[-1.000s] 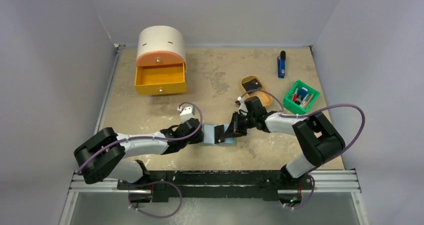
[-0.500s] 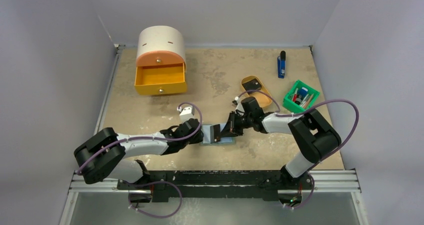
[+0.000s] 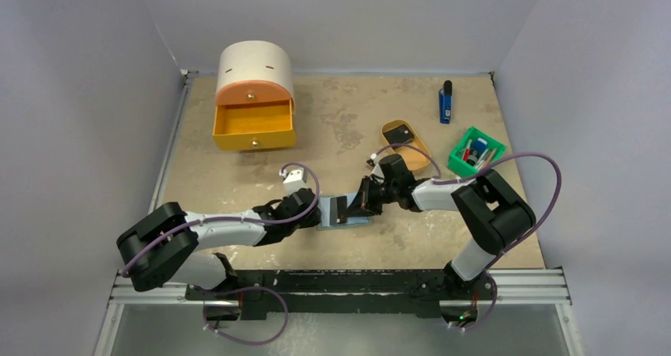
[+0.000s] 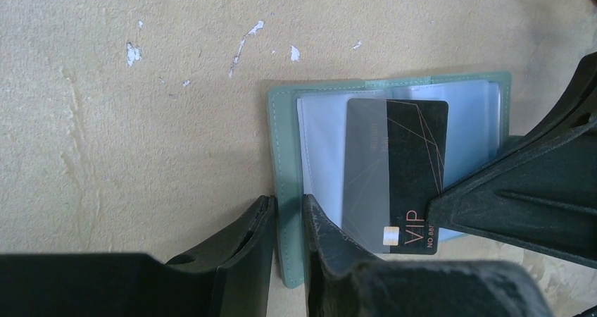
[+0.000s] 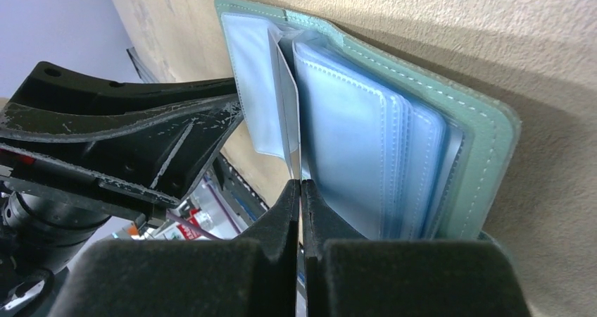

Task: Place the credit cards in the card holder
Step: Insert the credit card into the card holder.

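The grey-green card holder (image 4: 285,141) lies open on the table, its pale blue-grey pockets fanned out (image 5: 486,134). My left gripper (image 4: 287,218) is shut on the near end of the cover's left edge, one finger on each side. A black credit card (image 4: 415,169) marked VIP sits partly inside a clear pocket, its left half greyed by the plastic. My right gripper (image 5: 300,187) is shut on that card's right edge; in the top view it (image 3: 358,206) reaches in from the right. Another black credit card (image 3: 399,135) lies in the tan tray.
The tan oval tray (image 3: 415,152) sits behind the right arm. A green bin (image 3: 457,160) of small items stands at the right, and a blue-and-black stick (image 3: 445,103) lies at the back. An orange drawer unit (image 3: 254,126) stands open at the back left.
My right gripper has moved left with the card, sliding it further into the holder. The left jaws have narrowed onto the cover's edge.
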`<state>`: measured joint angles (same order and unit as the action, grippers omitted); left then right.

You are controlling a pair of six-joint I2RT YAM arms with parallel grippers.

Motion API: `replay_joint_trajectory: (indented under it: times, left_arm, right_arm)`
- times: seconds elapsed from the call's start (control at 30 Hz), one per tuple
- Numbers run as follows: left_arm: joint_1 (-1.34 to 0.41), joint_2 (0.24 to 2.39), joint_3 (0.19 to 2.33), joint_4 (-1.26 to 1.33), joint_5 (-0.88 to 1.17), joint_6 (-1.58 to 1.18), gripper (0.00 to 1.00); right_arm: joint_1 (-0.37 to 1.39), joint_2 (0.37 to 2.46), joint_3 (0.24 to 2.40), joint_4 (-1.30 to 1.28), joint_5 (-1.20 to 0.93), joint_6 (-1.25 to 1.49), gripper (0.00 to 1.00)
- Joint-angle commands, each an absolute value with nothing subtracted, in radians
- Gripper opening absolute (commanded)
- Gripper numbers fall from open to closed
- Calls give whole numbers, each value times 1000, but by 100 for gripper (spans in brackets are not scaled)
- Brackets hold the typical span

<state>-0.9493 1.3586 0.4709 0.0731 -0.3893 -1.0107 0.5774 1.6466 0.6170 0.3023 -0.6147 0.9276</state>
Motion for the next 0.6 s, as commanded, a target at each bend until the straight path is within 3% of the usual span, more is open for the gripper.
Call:
replay_joint_trajectory:
  times: [0.0, 0.37, 0.57]
  left_arm:
    - [-947, 1363, 443, 28, -410, -1008, 20]
    - [-946, 1181, 462, -189, -525, -1013, 24]
    - [-946, 1157, 472, -124, -504, -992, 25]
  right_arm:
    - [584, 1658, 619, 335, -571, 947, 0]
    - [592, 1706, 642, 267, -565, 882, 0]
    - [597, 1704, 675, 222, -566, 836, 0]
